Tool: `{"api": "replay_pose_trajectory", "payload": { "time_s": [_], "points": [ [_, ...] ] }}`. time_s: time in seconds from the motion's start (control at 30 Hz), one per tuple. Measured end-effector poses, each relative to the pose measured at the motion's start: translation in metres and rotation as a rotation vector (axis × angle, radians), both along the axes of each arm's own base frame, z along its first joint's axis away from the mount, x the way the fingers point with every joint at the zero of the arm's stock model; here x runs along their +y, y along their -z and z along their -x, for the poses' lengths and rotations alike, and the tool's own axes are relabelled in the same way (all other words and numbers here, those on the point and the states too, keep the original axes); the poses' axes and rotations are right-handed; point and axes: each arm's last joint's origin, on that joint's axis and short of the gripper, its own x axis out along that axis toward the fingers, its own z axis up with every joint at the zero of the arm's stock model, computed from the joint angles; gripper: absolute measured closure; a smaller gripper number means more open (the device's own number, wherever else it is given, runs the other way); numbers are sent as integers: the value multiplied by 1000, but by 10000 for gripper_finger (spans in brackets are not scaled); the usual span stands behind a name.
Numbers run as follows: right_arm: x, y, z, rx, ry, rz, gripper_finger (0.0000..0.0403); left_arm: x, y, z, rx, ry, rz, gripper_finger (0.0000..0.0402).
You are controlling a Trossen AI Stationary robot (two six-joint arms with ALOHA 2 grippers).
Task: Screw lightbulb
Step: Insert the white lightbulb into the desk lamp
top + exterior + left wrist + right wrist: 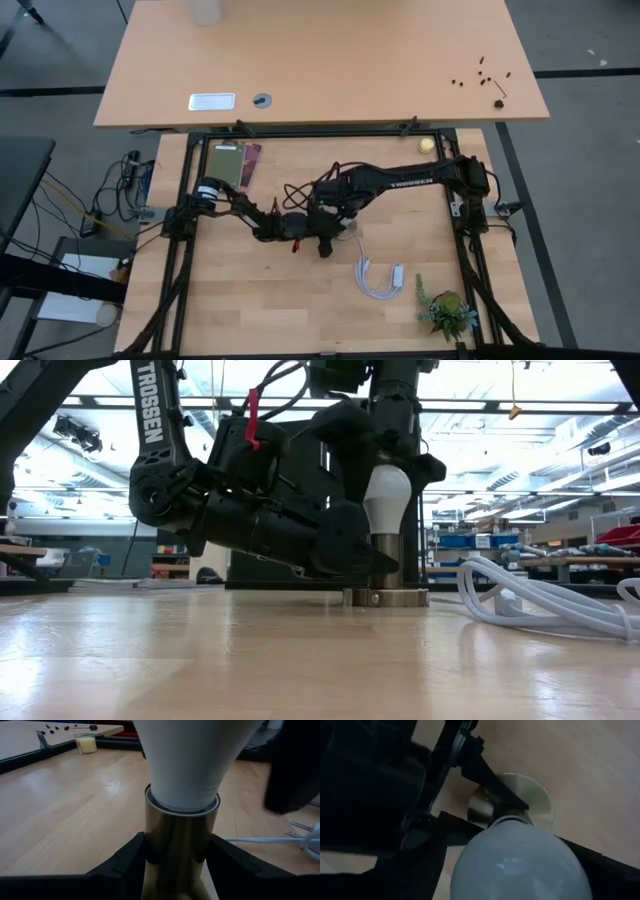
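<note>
Near the middle of the table (pixel 240 300), the left gripper (pixel 180 865) is clenched on the shiny metal socket (pixel 385 565) to keep it from turning. The lightbulb (pixel 387 495) stands upright in that socket, and the right gripper (pixel 390 470) sits over its top with fingers spread, not squeezing. The bulb looks light, smooth and easy to break, so I would hold its round white part softly and twist.
</note>
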Motion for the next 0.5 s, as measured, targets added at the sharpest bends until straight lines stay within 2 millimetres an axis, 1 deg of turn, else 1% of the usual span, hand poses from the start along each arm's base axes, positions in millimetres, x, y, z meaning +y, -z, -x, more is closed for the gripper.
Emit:
{"api": "replay_pose_trajectory", "payload": {
  "time_s": [0.13,0.2,0.33,0.5],
  "points": [
    [-8,0,3,18,-66,-29,31,0,0,0,1,4,1,215],
    [-11,0,4,18,-131,-41,24,0,0,0,1,5,1,215],
    [-14,-1,4,1,-318,-29,15,0,0,0,1,7,0,215],
    [-16,0,6,11,-585,64,13,0,0,0,2,9,-1,215]
  ]
}}
